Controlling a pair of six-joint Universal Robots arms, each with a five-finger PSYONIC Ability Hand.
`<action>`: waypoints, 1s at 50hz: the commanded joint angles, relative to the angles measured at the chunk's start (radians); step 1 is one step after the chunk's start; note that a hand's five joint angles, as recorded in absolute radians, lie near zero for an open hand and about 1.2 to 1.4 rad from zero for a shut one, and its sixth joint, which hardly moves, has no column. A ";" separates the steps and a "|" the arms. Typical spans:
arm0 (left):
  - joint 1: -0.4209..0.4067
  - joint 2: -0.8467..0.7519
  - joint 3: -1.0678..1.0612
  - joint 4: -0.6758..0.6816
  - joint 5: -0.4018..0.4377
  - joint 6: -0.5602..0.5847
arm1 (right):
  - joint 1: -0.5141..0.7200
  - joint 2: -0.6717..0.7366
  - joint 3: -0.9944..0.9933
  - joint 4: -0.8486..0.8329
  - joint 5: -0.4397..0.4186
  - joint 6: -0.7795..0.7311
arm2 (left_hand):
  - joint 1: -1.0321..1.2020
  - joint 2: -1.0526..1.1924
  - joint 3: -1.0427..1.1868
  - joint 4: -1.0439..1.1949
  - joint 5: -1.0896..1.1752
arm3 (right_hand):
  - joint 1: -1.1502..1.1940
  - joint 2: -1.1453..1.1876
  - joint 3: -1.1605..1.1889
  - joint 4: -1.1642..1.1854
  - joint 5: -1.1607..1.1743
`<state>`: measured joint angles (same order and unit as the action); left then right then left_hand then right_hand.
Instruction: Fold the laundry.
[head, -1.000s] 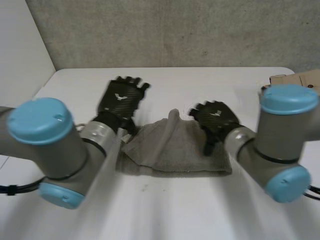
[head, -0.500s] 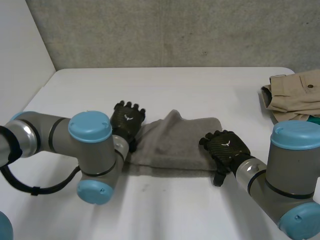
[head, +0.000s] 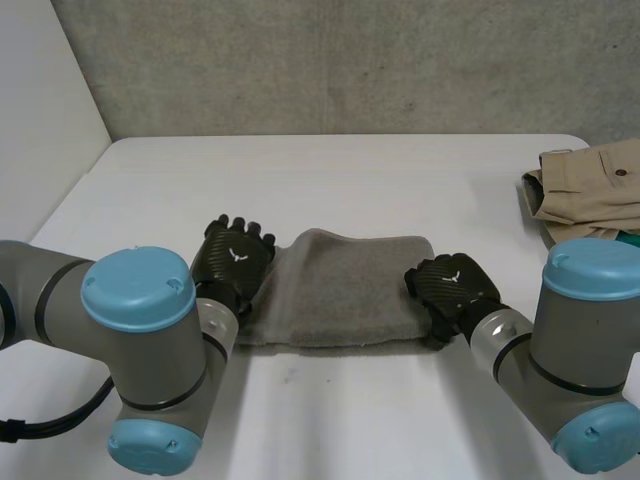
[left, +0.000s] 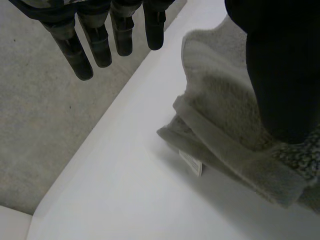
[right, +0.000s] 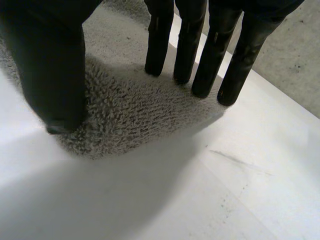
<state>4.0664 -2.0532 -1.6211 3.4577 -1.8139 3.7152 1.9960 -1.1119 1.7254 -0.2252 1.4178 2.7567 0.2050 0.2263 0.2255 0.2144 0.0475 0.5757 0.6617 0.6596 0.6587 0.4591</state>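
The left hand (left: 100, 42) is relaxed, with straight black fingers spread above bare table (left: 115, 190). Its thumb lies over the left end of a grey terry towel (left: 220, 115) and grips nothing. A small white label (left: 192, 163) pokes out from the towel's stacked, hemmed layers. The right hand (right: 187, 45) is likewise unclenched, fingers straight over the nubby pile at the towel's right corner, thumb at its edge. The towel is a folded oblong lying between both hands, near the table's middle. A folded beige garment (head: 585, 190) sits well apart at the far right.
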 joint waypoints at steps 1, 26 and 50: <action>-0.001 0.002 0.004 0.000 -0.002 -0.001 | 0.000 0.030 -0.006 -0.030 -0.003 -0.006 | 0.006 -0.016 -0.015 -0.004 -0.011 | 0.820 0.734 0.736 0.737 0.762; 0.045 0.156 -0.023 0.000 0.016 -0.012 | 0.141 -0.111 -0.145 0.132 -0.002 -0.474 | -0.021 -0.042 -0.041 -0.030 -0.038 | 0.821 0.735 0.737 0.738 0.763; -0.015 0.136 0.110 -0.002 0.156 -0.402 | -0.014 -0.177 -0.103 0.086 -0.105 0.406 | 0.014 -0.007 -0.006 0.005 -0.003 | -0.401 -0.487 -0.485 -0.484 -0.459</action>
<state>4.1174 -1.9037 -1.5575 3.4557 -1.7005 3.4087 2.2117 -1.1783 1.5658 -0.1413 1.3156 2.8378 0.2049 0.2119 0.2255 0.2116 0.0475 0.2005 0.2187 0.2146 0.2339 0.0624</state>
